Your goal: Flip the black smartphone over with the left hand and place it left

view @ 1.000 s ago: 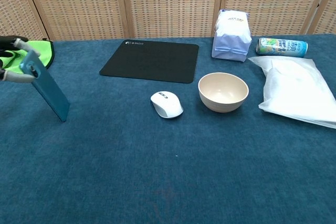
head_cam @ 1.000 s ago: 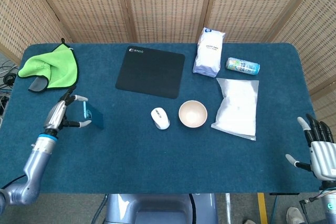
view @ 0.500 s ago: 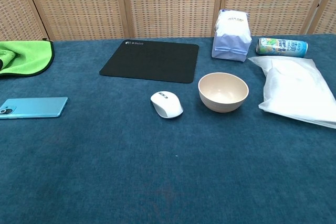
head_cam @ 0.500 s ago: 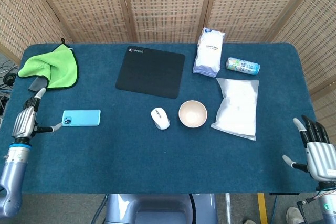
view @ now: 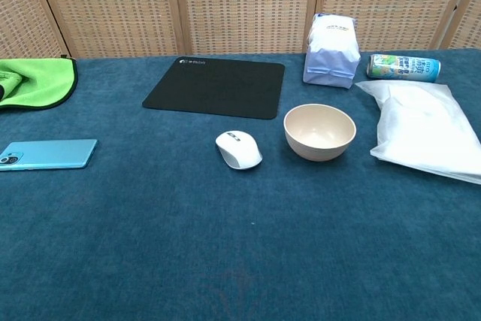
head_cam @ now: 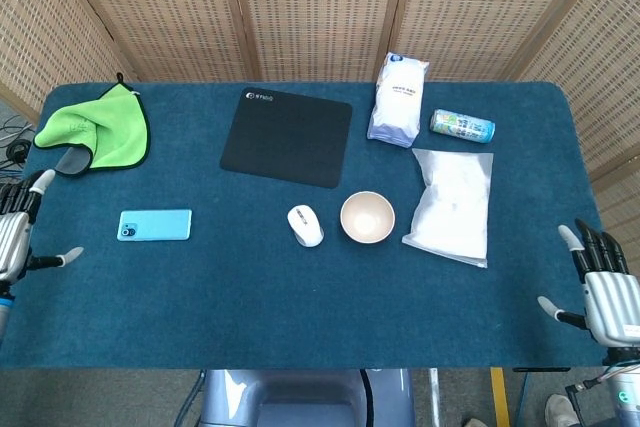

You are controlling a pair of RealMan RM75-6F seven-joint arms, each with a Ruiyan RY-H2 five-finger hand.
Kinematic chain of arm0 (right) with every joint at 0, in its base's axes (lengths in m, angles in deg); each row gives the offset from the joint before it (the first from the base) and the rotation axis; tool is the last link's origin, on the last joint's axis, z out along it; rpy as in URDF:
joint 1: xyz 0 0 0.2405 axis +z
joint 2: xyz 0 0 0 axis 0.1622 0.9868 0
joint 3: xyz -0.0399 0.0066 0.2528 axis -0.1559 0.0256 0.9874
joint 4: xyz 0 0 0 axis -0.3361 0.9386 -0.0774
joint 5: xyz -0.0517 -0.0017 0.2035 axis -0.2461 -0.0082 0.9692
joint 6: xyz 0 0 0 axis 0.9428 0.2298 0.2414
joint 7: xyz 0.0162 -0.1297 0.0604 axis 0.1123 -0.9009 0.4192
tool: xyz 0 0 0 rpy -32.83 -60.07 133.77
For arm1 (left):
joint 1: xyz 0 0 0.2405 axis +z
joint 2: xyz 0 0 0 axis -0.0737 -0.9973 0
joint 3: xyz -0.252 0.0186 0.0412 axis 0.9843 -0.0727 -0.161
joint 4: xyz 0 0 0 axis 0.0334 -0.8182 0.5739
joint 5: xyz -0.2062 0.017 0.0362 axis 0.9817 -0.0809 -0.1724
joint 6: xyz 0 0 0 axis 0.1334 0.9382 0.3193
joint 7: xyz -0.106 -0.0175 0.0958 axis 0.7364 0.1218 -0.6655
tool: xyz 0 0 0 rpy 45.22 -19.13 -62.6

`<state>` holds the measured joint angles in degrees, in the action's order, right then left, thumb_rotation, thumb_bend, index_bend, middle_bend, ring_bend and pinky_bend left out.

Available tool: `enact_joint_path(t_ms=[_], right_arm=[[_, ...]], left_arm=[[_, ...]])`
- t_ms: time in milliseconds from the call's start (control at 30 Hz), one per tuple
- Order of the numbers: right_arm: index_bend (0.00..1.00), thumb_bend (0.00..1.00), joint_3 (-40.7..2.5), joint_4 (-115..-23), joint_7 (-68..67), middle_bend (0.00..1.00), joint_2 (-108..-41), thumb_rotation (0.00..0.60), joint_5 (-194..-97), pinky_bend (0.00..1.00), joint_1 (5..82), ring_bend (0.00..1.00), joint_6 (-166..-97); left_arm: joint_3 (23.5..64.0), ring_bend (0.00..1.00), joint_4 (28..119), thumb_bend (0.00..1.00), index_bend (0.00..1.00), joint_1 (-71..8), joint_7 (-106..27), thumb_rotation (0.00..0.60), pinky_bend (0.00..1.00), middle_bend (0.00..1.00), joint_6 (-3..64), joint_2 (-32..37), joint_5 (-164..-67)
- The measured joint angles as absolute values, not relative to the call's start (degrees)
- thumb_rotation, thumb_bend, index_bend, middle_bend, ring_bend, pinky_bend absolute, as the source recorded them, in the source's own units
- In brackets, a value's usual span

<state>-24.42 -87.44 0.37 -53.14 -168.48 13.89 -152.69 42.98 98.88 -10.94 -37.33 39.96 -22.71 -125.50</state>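
The smartphone (head_cam: 155, 225) lies flat, blue back up, at the table's left. I keep my left hand (head_cam: 14, 237) spread, empty, drawing clear without brushing it.

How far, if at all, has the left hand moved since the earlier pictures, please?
Yes. The left hand has withdrawn leftward to the table's left edge, away from the smartphone, which lies flat below the green cloth.

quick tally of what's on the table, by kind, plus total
Phone: 1
Cloth: 1
Mouse pad: 1
Mouse: 1
Bowl: 1
Bags: 2, paper bag and plastic bag
Can: 1
Total: 8
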Motion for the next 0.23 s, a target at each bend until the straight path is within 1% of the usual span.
enact_joint_path(t_ms=[233], right_arm=[[0.0,0.0,-24.0,-87.4,-0.3,0.0,-53.3,0.6,-168.7,0.0,13.4,0.0,-154.2]], left_arm=[[39.3,0.0,99.6,0.0,0.0,-5.9,-37.9,0.6,0.0,0.0,47.3,-23.7,-133.3]])
